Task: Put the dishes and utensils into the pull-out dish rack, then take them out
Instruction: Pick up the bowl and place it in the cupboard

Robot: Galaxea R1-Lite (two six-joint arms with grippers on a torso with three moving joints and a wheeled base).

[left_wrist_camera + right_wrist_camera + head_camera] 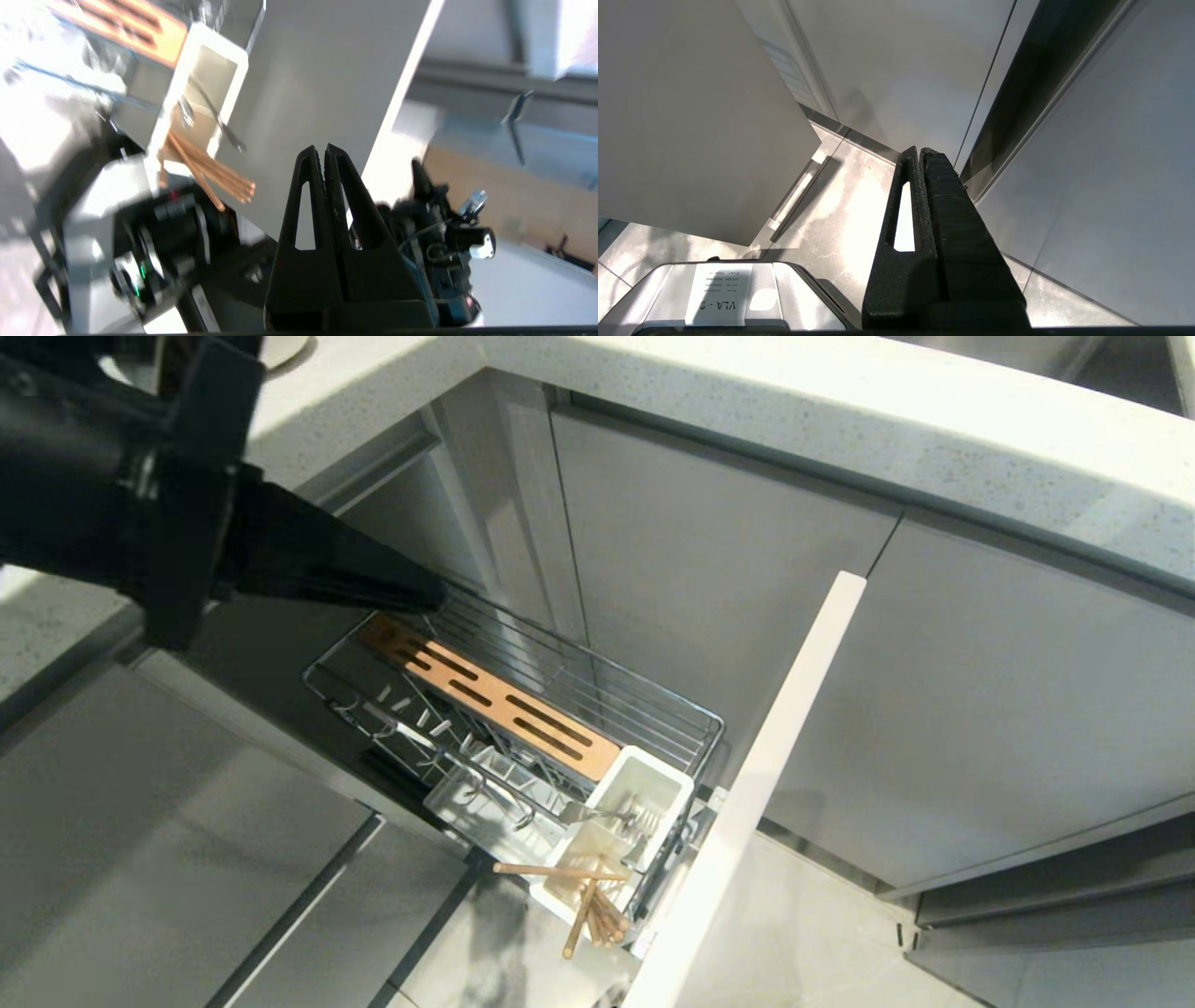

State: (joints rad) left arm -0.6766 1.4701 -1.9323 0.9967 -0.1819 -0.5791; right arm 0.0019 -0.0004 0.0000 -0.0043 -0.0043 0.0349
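The pull-out dish rack (560, 683) stands drawn out from the cabinet, a chrome wire basket with a slotted wooden strip (495, 695) and a tall pale front panel (775, 756). Its white utensil cup (653, 779) holds the utensils: light-wood chopsticks (588, 901) leaning out over the rim and silver cutlery (607, 817). My left gripper (434, 593) is shut and holds nothing, with its tip over the rack's back end. The left wrist view shows its fingers (310, 186) pressed together, away from the chopsticks (210, 175) and cutlery (219, 119). The dishes are mostly out of view.
Grey cabinet fronts (728, 616) stand behind the rack under a speckled countertop (840, 420). A pale round edge (280, 347) shows on the counter at the top left. My right gripper (920, 151) hangs parked and shut over the tiled floor (840, 205).
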